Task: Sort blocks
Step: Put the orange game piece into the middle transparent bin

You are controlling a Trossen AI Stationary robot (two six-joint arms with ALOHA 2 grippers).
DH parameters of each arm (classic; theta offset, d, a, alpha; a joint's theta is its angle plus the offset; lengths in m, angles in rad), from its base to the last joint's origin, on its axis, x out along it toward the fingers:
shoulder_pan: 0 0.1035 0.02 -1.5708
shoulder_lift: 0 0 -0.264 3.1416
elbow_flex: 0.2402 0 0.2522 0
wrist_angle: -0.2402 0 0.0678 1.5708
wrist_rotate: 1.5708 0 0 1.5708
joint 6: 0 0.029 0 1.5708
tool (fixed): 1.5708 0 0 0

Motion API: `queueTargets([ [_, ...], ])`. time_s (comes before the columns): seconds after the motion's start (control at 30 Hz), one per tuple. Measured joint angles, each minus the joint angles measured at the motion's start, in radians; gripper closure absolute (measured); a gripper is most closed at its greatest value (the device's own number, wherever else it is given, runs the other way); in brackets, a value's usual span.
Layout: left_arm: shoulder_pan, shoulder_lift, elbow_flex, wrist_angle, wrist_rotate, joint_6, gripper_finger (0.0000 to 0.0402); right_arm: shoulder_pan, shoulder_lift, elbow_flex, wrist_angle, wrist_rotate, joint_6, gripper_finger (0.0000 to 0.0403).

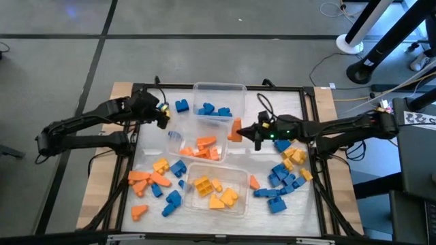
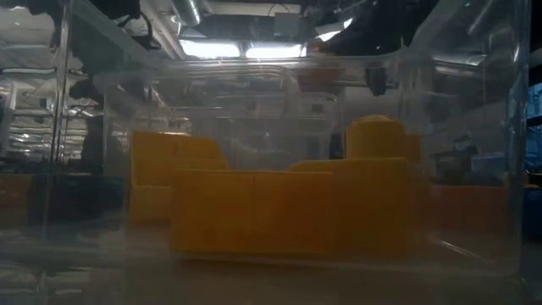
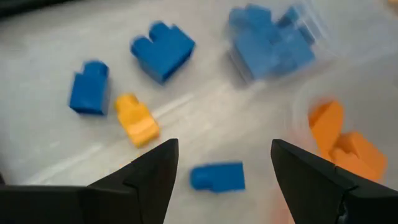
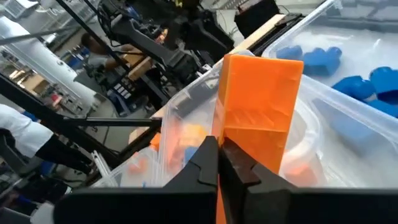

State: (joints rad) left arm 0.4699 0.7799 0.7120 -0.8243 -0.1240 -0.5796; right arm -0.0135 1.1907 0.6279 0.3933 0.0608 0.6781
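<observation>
Blue, orange and yellow blocks lie loose on the table, at the near left point(image 1: 158, 178) and at the right point(image 1: 285, 178). Three clear tubs hold sorted blocks: blue in the far tub point(image 1: 219, 102), orange in the middle tub point(image 1: 199, 144), yellow in the near tub point(image 1: 216, 189), whose yellow blocks point(image 2: 296, 207) fill the low view. My left gripper point(image 1: 163, 114) hovers open at the far left over a loose blue block point(image 3: 217, 177), touching nothing. My right gripper point(image 1: 251, 131) is shut on an orange block point(image 1: 236, 129) beside the middle tub. My right gripper pinches the orange block by its end nearest the wrist point(image 4: 231, 144), between the two fingertips. The fingers come nearly level from the table's right. The block stands out beyond the fingertips, lifted clear of the table and tubs.
More loose blocks lie under my left gripper: a yellow one point(image 3: 137, 119) and two blue ones point(image 3: 163, 50) point(image 3: 89, 87). A raised dark frame point(image 1: 310, 136) borders the work mat. People and equipment show in the room beyond the table.
</observation>
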Motion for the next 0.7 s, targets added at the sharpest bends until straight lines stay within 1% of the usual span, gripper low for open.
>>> queueTargets([
  [0.1, -0.033, 0.007, 0.000, -0.005, 0.028, -0.042, 0.0155, 0.000, 0.066, -0.001, 0.068, -0.001, -0.001, 0.0399],
  [0.17, -0.063, 0.023, -0.001, -0.005, 0.036, -0.066, 0.0155, 0.000, 0.108, -0.001, 0.152, -0.010, -0.007, 0.0395],
  [0.27, -0.112, 0.067, -0.001, -0.004, 0.036, -0.089, 0.0155, 0.000, 0.159, -0.001, 0.248, -0.013, -0.033, 0.0392],
  [0.37, -0.158, 0.128, -0.001, 0.008, 0.036, -0.119, 0.0155, 0.000, 0.203, 0.000, 0.307, -0.019, -0.033, 0.0391],
  [0.47, -0.206, 0.196, -0.002, 0.043, 0.042, -0.147, 0.0155, 0.000, 0.239, 0.002, 0.316, -0.019, -0.033, 0.0390],
  [0.6, -0.265, 0.281, -0.002, 0.159, 0.073, -0.178, 0.0155, 0.000, 0.277, 0.030, 0.313, -0.019, -0.033, 0.0389],
  [0.7, -0.304, 0.327, -0.002, 0.236, 0.073, -0.181, 0.0155, 0.000, 0.291, 0.051, 0.311, -0.015, -0.052, 0.0389],
])
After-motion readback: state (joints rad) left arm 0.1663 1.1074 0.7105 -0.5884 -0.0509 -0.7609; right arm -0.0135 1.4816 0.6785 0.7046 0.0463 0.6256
